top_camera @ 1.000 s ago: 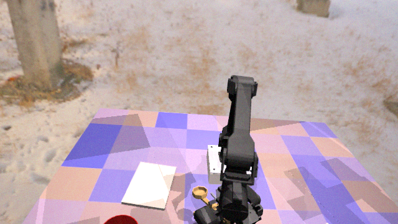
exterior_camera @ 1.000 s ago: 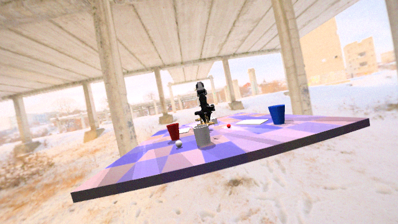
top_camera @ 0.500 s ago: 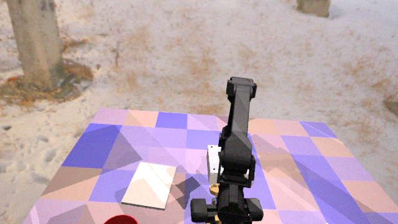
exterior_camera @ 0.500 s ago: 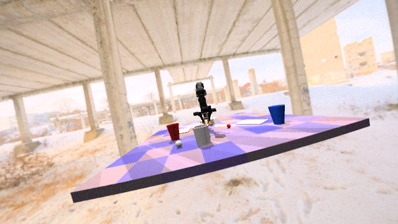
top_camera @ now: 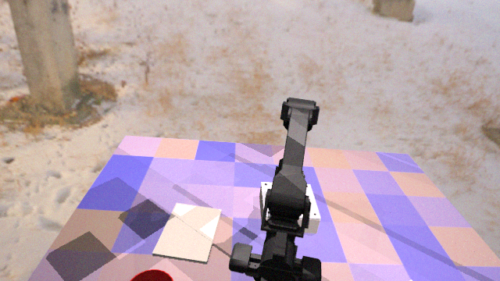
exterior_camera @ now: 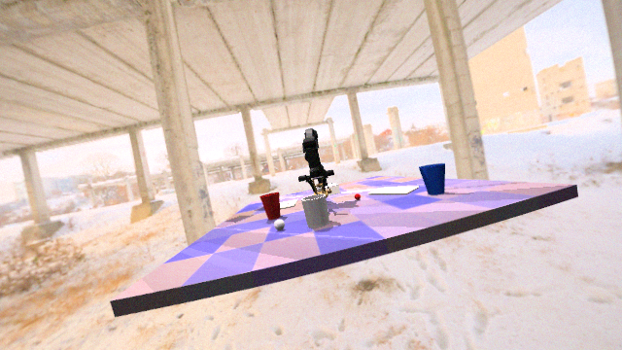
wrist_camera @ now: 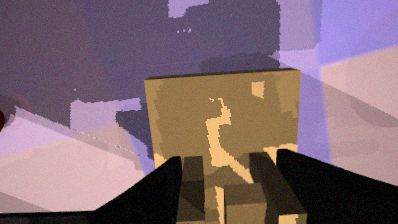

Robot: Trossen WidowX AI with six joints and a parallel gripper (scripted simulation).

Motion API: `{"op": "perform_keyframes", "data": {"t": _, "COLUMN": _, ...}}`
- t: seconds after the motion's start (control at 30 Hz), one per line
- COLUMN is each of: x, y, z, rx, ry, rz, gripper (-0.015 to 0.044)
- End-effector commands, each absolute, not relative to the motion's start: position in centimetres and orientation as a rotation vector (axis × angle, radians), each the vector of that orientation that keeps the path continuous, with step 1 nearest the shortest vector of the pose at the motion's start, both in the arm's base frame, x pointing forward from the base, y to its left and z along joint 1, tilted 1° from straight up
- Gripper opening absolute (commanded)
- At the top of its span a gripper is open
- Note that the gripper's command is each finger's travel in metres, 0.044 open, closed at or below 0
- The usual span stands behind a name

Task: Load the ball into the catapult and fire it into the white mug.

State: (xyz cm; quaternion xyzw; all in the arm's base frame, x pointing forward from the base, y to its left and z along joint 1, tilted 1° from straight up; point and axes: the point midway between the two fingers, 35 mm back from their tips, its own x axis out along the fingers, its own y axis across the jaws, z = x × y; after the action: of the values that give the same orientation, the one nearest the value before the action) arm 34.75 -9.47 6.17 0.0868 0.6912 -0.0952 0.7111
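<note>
Here, the gripper [wrist_camera: 226,172] is clamped on the tan catapult [wrist_camera: 225,120], held above the bench [exterior_camera: 437,228]. The white mug [exterior_camera: 316,211] stands just in front; the red ball [exterior_camera: 358,196] lies at the mug's 2 o'clock.

The table [exterior_camera: 437,228] is a patchwork of violet, blue, pink and peach. On it: a white mug [exterior_camera: 316,212], red cup [exterior_camera: 270,205], blue cup [exterior_camera: 432,178], red ball [exterior_camera: 358,196], white ball [exterior_camera: 279,224]. The black pincer [wrist_camera: 225,187] grips a tan wooden catapult [wrist_camera: 225,120].
</note>
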Motion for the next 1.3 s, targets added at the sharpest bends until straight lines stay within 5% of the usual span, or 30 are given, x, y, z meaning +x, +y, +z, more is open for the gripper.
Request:
{"op": "perform_keyframes", "data": {"t": 0.0, "x": 35.0, "y": -9.6, "z": 6.0, "rx": 0.195, "ry": 1.525, "rz": -0.218, "gripper": 0.0000}}
{"op": "perform_keyframes", "data": {"t": 1.07, "x": 35.2, "y": -9.7, "z": 2.1, "rx": 0.195, "ry": 1.525, "rz": -0.216, "gripper": 0.0000}}
{"op": "perform_keyframes", "data": {"t": 1.27, "x": 35.2, "y": -9.7, "z": 2.1, "rx": 0.195, "ry": 1.525, "rz": -0.216, "gripper": 0.0157}}
